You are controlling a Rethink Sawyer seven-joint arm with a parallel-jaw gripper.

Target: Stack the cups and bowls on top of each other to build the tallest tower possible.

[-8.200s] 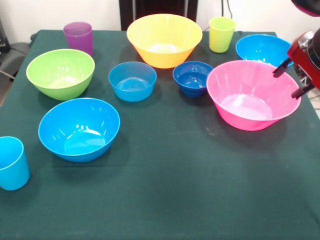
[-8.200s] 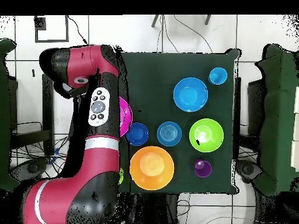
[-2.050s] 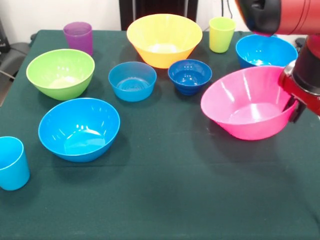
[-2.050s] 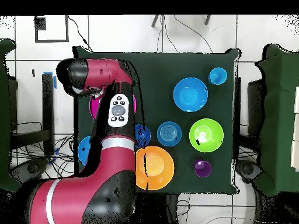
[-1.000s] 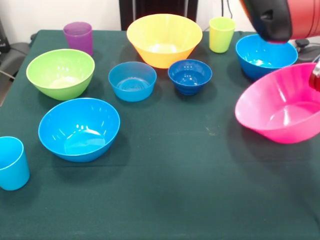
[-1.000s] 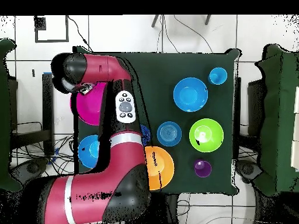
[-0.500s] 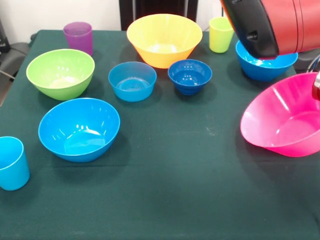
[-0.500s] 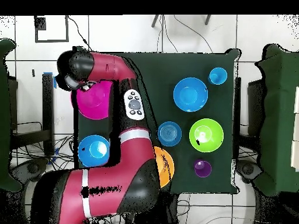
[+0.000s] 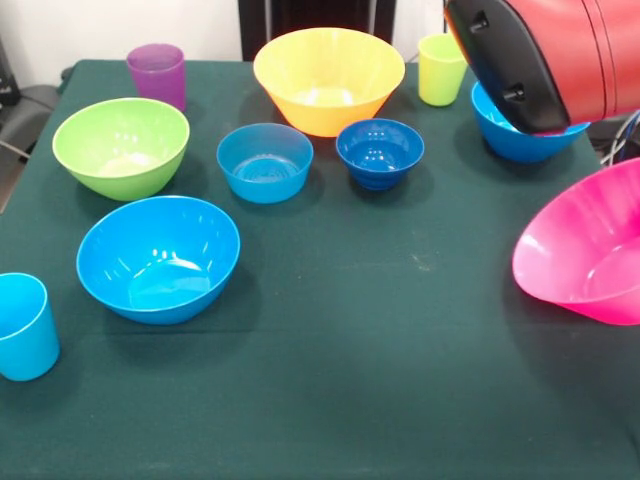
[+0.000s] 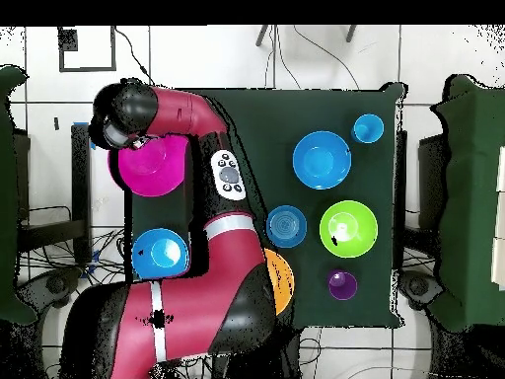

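At the near left of the counter (image 9: 330,400) stands the light-blue cup (image 9: 24,326), upright; just right of it sits a medium blue bowl (image 9: 158,258), with the green bowl (image 9: 121,146) behind it and the purple cup (image 9: 157,74) at the far edge. In the middle lie the small light-blue bowl (image 9: 265,161) and the small dark-blue bowl (image 9: 380,154), apart from each other, with the big orange bowl (image 9: 329,79) behind them. Further right are the yellow-green cup (image 9: 441,67) and the second medium blue bowl (image 9: 520,130), partly behind the arm (image 9: 545,55). At the right edge the big pink bowl (image 9: 590,255) hangs tilted, seemingly lifted off the cloth. The pincer, though mostly out of sight, pinches the rim. These bowls look light, stiff and glossy, hence likely slippery; a thin rim seems the best place to take hold, and nothing is stacked yet.
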